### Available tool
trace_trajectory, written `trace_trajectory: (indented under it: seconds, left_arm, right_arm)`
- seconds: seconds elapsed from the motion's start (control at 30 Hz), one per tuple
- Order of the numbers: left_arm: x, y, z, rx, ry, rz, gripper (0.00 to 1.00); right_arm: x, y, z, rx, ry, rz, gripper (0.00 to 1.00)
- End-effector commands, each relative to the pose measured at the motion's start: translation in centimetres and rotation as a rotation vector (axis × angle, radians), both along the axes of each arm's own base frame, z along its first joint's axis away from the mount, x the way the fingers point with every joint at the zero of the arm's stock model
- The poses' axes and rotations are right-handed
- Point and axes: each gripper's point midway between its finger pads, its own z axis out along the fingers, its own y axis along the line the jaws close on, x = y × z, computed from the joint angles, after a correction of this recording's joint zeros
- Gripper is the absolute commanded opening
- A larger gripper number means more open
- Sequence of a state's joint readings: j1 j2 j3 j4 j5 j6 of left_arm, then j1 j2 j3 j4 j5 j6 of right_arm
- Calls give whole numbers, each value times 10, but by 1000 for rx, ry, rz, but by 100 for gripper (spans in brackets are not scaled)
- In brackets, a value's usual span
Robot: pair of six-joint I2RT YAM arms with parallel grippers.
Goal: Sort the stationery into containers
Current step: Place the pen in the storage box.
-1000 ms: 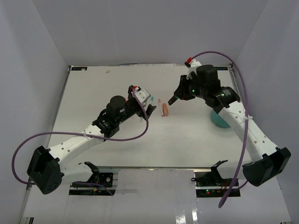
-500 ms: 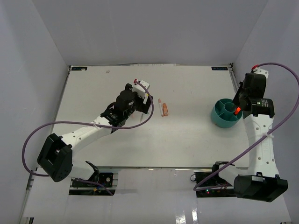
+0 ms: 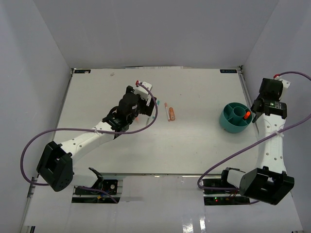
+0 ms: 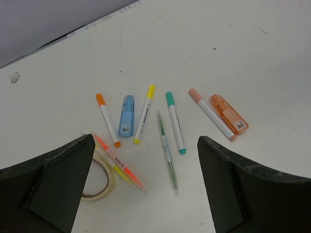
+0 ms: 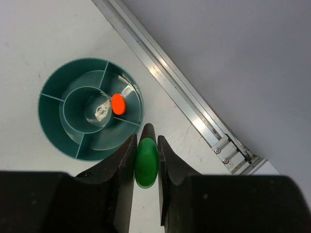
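The right hand (image 5: 146,144) clamps a green-capped marker (image 5: 146,167) upright just beside the teal organiser (image 5: 47,99) (an orange-capped marker (image 5: 117,104) stands inside), probably to drop it in; the left hand (image 4: 146,141) hangs spread wide above pens (image 4: 173,121) on the desk (image 4: 252,58), likely choosing one

Cup: round teal plastic organiser cup (image 5: 53,127), upright on the table, a centre well ringed by divided compartments.
In cup: black orange-capped marker (image 5: 117,104) standing on end at the centre well's wall; which compartment is unclear.
Held: green-capped marker (image 5: 146,162), seen end-on and clamped between the jaws of the right gripper (image 5: 146,141), just off the cup's rim.
Loose row: orange-capped white pen (image 4: 108,120), light blue stubby highlighter (image 4: 127,116), yellow-capped white pen (image 4: 145,114), teal-capped white pen (image 4: 175,123), thin green pen (image 4: 165,150), pink-capped white pen (image 4: 212,114), with a salmon stubby highlighter (image 4: 228,114) just beside it.
Pile: thin neon orange and yellow pens (image 4: 119,162) lying across a beige loop (image 4: 99,179).
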State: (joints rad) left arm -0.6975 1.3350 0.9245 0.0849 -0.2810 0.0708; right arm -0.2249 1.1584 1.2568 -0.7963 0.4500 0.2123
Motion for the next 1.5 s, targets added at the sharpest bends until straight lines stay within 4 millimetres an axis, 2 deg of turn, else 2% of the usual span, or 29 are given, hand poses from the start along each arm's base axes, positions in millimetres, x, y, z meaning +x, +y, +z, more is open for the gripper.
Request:
trace_trajectory:
  seconds: [0.0, 0.07, 0.1, 0.2, 0.3, 0.47, 0.97, 1.1, 1.23, 1.3, 1.33, 1.37, 1.43, 1.47]
  left_arm:
    - [0, 7, 26, -26, -60, 26, 98]
    - [-1, 6, 29, -29, -64, 23, 98]
    - [-1, 7, 28, -29, -64, 25, 98]
    - [-1, 8, 27, -19, -72, 30, 98]
    - [-1, 7, 27, -18, -72, 28, 98]
    - [-1, 6, 25, -14, -69, 23, 98]
    - [-2, 4, 22, -10, -64, 10, 98]
    - [-2, 3, 23, -11, -65, 9, 98]
    - [-3, 4, 24, -12, -67, 7, 98]
    - [-3, 3, 24, -11, -66, 4, 98]
    - [-3, 3, 24, -10, -66, 3, 98]
    - [-3, 3, 23, -9, -64, 4, 98]
    - [-3, 2, 23, -10, -65, 2, 98]
    - [-3, 2, 23, -10, -65, 2, 98]
  right_arm:
    - [11, -10, -7, 1, -39, -31, 8]
    - [13, -14, -20, 12, -24, -28, 8]
    - [21, -12, -21, 30, -49, -2, 8]
    - [32, -17, -33, 49, -51, 24, 8]
    - [40, -14, -41, 75, -47, 70, 8]
    - [51, -14, -39, 64, -79, 107, 8]
    - [59, -14, -55, 61, -61, 146, 8]
    - [60, -16, -66, 61, -44, 146, 9]
    - [60, -15, -76, 81, -23, 145, 20]
    - [60, -15, -76, 83, -24, 145, 29]
    - [61, -15, -75, 84, -26, 148, 42]
    - [61, -15, -75, 83, -26, 147, 42]
    - [61, -15, -73, 80, -30, 146, 52]
    - [61, -15, -72, 82, -32, 146, 54]
